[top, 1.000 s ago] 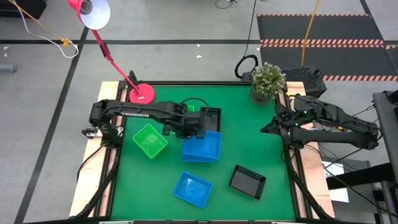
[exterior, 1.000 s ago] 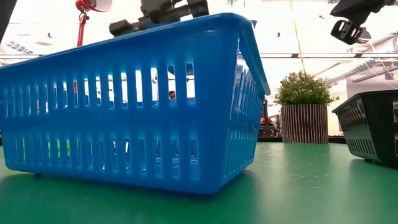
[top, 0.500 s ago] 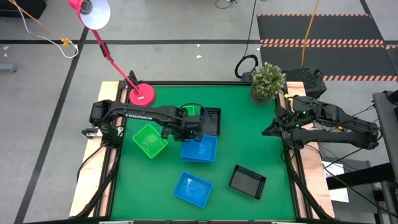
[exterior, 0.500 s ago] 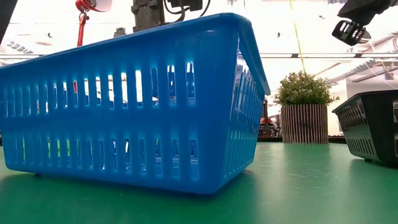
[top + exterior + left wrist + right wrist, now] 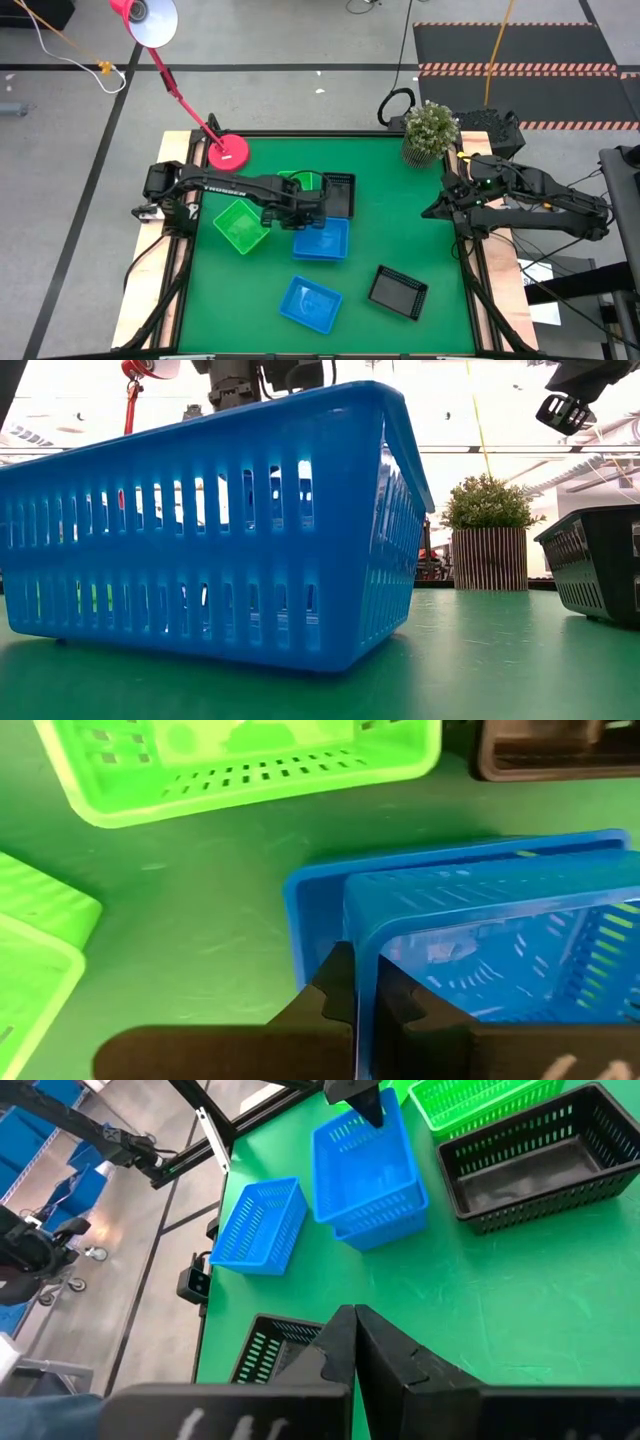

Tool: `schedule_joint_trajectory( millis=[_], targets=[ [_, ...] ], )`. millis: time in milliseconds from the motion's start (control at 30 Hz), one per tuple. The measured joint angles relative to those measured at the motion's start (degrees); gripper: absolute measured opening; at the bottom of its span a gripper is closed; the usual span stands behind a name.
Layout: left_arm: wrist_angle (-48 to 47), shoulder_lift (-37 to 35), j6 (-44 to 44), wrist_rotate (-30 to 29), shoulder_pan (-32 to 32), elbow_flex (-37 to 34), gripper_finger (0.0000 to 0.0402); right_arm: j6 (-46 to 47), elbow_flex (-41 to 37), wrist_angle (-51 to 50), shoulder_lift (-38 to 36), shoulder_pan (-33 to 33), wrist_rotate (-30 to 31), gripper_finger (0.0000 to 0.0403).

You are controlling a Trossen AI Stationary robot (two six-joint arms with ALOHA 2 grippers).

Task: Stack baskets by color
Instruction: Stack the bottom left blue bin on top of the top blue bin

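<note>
Left gripper [image 5: 362, 988] is clamped on the rim of a blue basket [image 5: 500, 930], one finger [image 5: 335, 985] outside the wall, the other inside. That held basket is nested in a second blue basket [image 5: 310, 910] below it; the stacked pair [image 5: 321, 240] is seen mid-table in the high view, with the left arm reaching in from the table's left edge. In the left wrist view the upper basket's rim sits above and slightly offset from the lower one's; whether it is fully seated cannot be told.

A third blue basket [image 5: 310, 303] is placed alone near the front edge, apart from the pair, and fills most of the low view [image 5: 215, 525].

A green basket [image 5: 241, 224] is found just left of the blue pair. Another green basket [image 5: 303, 182] is seen behind the arm, beside a black basket [image 5: 341, 192]; these two touch or nearly touch. In the left wrist view two green baskets are shown, one at the far side [image 5: 240, 765] and one at the edge [image 5: 35, 950].

A black basket [image 5: 398, 291] is set at the front right, well apart from the others.

Right gripper [image 5: 353, 1342] is pressed shut, nothing held, parked at the table's right edge near the potted plant [image 5: 430, 130]. A pink desk lamp [image 5: 228, 150] is stood at the back left corner of the green table [image 5: 400, 220].
</note>
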Motion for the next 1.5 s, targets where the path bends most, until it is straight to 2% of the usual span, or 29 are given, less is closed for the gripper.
schedule_joint_trajectory(
  millis=[567,800,1233,1500],
  targets=[
    [1.63,0.00,-0.92,-0.02,-1.21,-2.88,0.0004,0.21,0.00,0.02,0.02,0.00,0.11,0.0000],
    [-1.61,0.00,-2.31,-0.04,-2.38,-2.88,0.0031,1.51,0.00,0.04,0.02,0.02,0.17,0.0000],
    [-2.08,0.00,-2.61,-0.73,-2.56,-2.88,0.0037,3.33,0.00,0.07,0.02,0.01,0.22,0.0000],
    [-2.62,-1.36,-4.59,-0.93,-2.56,-2.86,0.0104,4.55,0.00,0.04,0.04,0.00,0.22,0.0000]
  ],
)
